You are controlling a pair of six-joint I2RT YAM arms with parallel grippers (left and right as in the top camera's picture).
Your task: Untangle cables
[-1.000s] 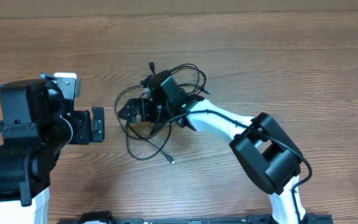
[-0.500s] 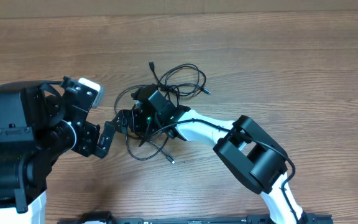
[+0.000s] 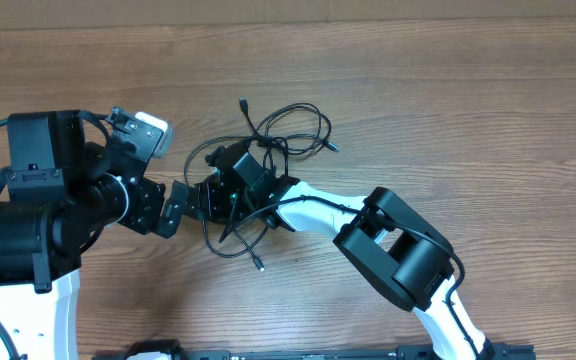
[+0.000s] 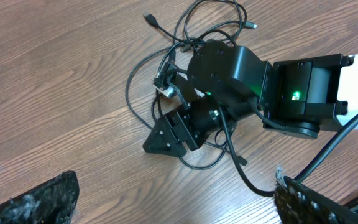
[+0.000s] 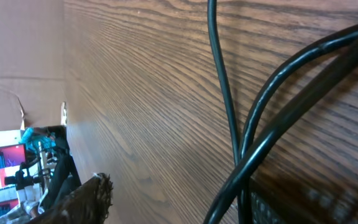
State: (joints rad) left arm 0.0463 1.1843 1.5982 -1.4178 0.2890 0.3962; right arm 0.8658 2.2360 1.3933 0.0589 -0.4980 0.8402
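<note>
Overhead view, starting on the left: the left end effector (image 3: 171, 203) hovers high over the bench (image 3: 488, 90) with its jaws spread wide. It holds nothing and sits just beside the heap. The left wrist view agrees, with both rough pads at the frame's bottom corners and bare wood between them.

Moving to the middle, the cables (image 3: 273, 143) lie in a loose knot near the bench's centre. Loops fan out toward the far side, and one strand trails toward the near edge, ending in a small plug tip (image 3: 258, 265). Another plug (image 4: 149, 18) pokes out at the far end.

Then the right end effector (image 3: 206, 182) is down in the near-left part of the knot, jaws apart and straddling strands. I cannot make out a pinch on anything. Its wrist view shows glossy black cords crossing right at the lens.

On handling, these cords look light, limp and smooth. I'd expect them to drag their neighbours along and slip through a loose pinch. Best hold, I'd say: a single strand close behind a plug, where it stiffens. A tug at the crowded middle would likely just tighten the tangle.
</note>
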